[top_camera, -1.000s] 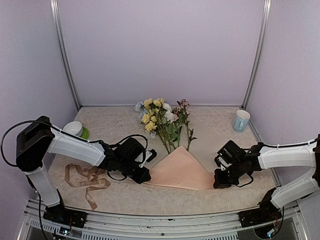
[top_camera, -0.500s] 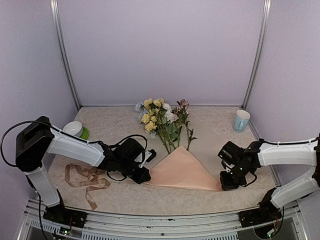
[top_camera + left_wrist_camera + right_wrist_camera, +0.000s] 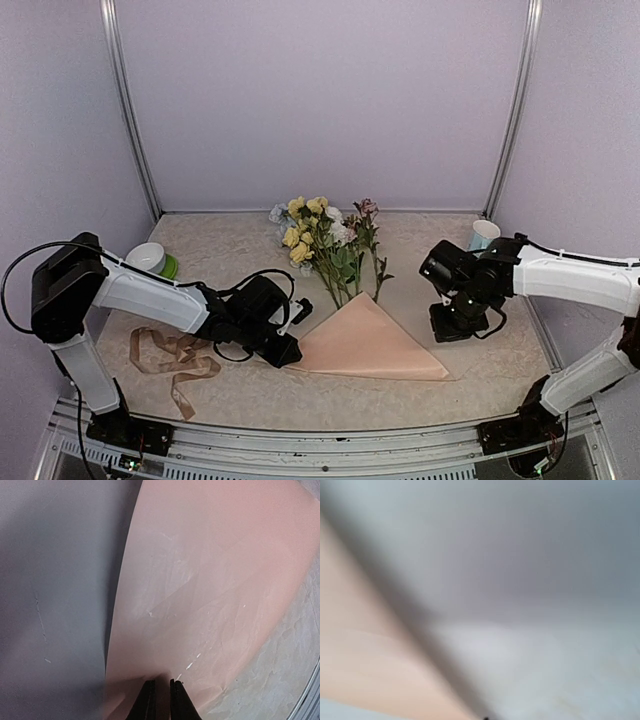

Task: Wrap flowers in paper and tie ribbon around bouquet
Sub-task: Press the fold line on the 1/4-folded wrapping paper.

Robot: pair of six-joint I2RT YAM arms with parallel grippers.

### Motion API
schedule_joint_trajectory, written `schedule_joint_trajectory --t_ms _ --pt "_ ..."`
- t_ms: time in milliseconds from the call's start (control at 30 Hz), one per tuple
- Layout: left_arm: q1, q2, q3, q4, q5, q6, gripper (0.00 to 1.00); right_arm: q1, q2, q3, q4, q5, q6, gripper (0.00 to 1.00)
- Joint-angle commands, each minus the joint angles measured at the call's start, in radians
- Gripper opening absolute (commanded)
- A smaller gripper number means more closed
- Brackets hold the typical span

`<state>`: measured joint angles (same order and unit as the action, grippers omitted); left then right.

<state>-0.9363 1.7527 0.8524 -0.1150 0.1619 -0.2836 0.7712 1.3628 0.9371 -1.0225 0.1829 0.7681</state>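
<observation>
Lilac panels with metal uprights close in three sides. The table [image 3: 230, 235] has a pale mottled beige top.

Hard to make out: the right wrist view is badly blurred, giving only a peach wedge of paper at lower left against grey. The right gripper [image 3: 452, 330] does not show its fingertips clearly from above; its pincer is pressed together, with nothing visibly in it, and it stands just off the right corner of the paper [image 3: 370, 342]. A pale blue cup [image 3: 484, 234] by the right upright is partly hidden behind the right arm. The lower flower stems are covered by the paper.

The paper lies folded into a flat triangle at centre front, apex toward the back wall, long edge running left to right along the near side. The flowers [image 3: 322, 240] lie with blooms toward the back wall and stems running toward the front, slipping under the apex.

The left gripper [image 3: 288, 352] sits at the paper's left corner. In its wrist view the narrow fingers [image 3: 147, 706] stand slightly apart over the paper.

The ribbon [image 3: 175, 358] lies in loose loops at front left, apart from the paper. A green and white bowl [image 3: 152, 258] stands behind it.
</observation>
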Motion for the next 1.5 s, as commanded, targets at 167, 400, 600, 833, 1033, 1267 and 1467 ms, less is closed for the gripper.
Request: schedule_joint_trajectory --t_ms 167,400,600,833,1033,1267,1467 --pt "0.007 0.031 -0.066 -0.298 -0.045 -0.023 0.13 0.170 0.213 -0.005 0.515 -0.354 -0.144 0.00" --pt "-0.088 -0.151 0.032 -0.287 -0.150 0.039 0.13 0.170 0.328 -0.076 0.574 -0.368 -0.114 0.00" --pt "-0.153 -0.033 0.166 -0.212 -0.029 0.096 0.15 0.171 0.329 -0.105 0.573 -0.355 -0.074 0.00" --pt "-0.233 0.176 0.308 -0.302 -0.060 0.146 0.12 0.171 0.297 -0.130 0.596 -0.371 -0.038 0.00" --pt "-0.221 0.172 0.264 -0.360 -0.082 0.101 0.12 0.171 0.270 -0.152 0.570 -0.343 -0.023 0.00" --pt "-0.105 0.016 0.076 -0.372 -0.099 -0.023 0.12 0.171 0.265 -0.158 0.540 -0.325 -0.031 0.00" --pt "0.023 -0.095 -0.042 -0.362 -0.075 -0.070 0.12 0.171 0.271 -0.155 0.524 -0.309 -0.042 0.00"
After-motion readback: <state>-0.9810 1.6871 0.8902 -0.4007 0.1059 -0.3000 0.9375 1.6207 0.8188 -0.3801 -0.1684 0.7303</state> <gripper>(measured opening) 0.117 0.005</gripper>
